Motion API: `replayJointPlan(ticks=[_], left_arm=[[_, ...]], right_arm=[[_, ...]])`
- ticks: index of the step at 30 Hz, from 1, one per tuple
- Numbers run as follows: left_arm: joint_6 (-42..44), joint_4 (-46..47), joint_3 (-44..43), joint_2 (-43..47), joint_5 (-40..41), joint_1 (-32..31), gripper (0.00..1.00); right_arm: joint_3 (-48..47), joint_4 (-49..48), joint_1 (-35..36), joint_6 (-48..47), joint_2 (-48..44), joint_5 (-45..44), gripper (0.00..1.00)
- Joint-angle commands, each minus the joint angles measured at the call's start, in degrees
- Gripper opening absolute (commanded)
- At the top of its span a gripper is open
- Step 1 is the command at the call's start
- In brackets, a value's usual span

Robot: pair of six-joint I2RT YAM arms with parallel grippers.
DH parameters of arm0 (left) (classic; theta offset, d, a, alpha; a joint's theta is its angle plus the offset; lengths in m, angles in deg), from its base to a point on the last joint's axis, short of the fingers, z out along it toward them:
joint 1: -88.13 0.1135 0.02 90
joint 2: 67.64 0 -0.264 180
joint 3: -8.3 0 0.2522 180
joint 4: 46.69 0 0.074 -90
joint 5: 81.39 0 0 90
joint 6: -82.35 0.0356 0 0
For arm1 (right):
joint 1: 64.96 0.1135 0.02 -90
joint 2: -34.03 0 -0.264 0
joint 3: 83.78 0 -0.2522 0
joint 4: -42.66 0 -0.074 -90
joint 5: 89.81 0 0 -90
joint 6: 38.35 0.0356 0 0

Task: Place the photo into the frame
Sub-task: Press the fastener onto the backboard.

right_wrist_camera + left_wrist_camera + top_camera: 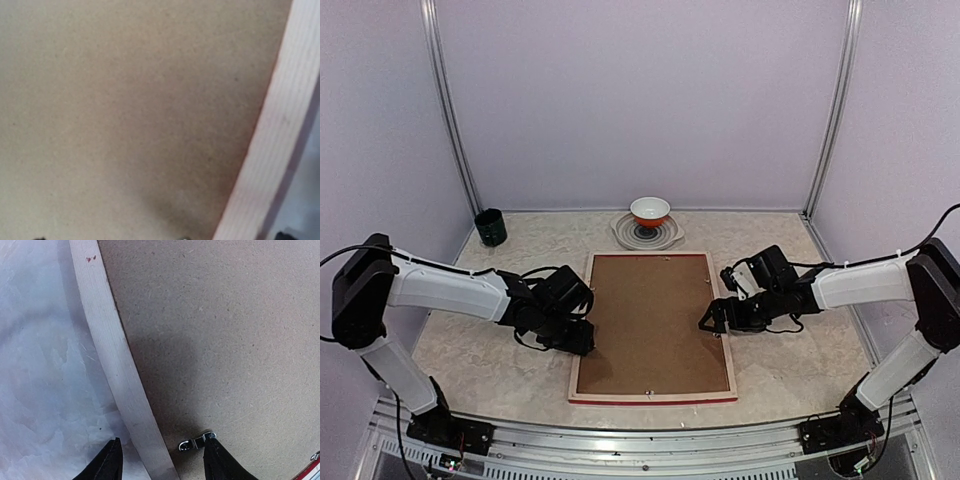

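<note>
The frame lies face down, brown board inside. Left gripper straddles its left rail, half open, holding nothing; right gripper is wide open.

frame lying centre, bowl behind it, cup back-left

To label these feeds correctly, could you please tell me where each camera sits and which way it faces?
Top external: high behind the bases, looking down on the table, the frame, left arm and right arm.
Left wrist: on that arm, facing down; open jaws straddle the frame's pale edge.
Right wrist: facing down, close over the frame's right edge; jaws barely show.
Shared: both wrist views show the backing board.
</note>
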Motion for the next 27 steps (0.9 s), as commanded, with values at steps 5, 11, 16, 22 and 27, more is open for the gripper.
replayJointPlan(ticks=[5, 11, 16, 22, 27], left_arm=[[1.0, 0.1, -2.6, -2.2, 1.1, -0.8, 0.54], [1.2, 0.2, -2.7, -2.6, 0.8, -0.8, 0.52], [1.2, -0.2, -2.6, -2.2, 1.9, -0.8, 0.48], [0.8, -0.5, -2.7, -2.0, 3.7, -0.9, 0.43], [0.1, 0.1, -2.9, -1.9, 4.5, -0.9, 0.39]], right_arm=[[-0.7, 0.2, 0.5, -0.3, 0.7, -0.6, 0.99], [-0.4, 0.1, 0.6, -0.2, 0.6, -0.6, 0.99], [-0.3, -0.1, 0.6, -0.1, 0.7, -0.8, 0.99], [-0.2, -0.3, 0.6, 0.1, 0.7, -0.6, 0.99], [-0.1, -0.4, 0.6, 0.2, 0.6, -0.6, 0.99]])
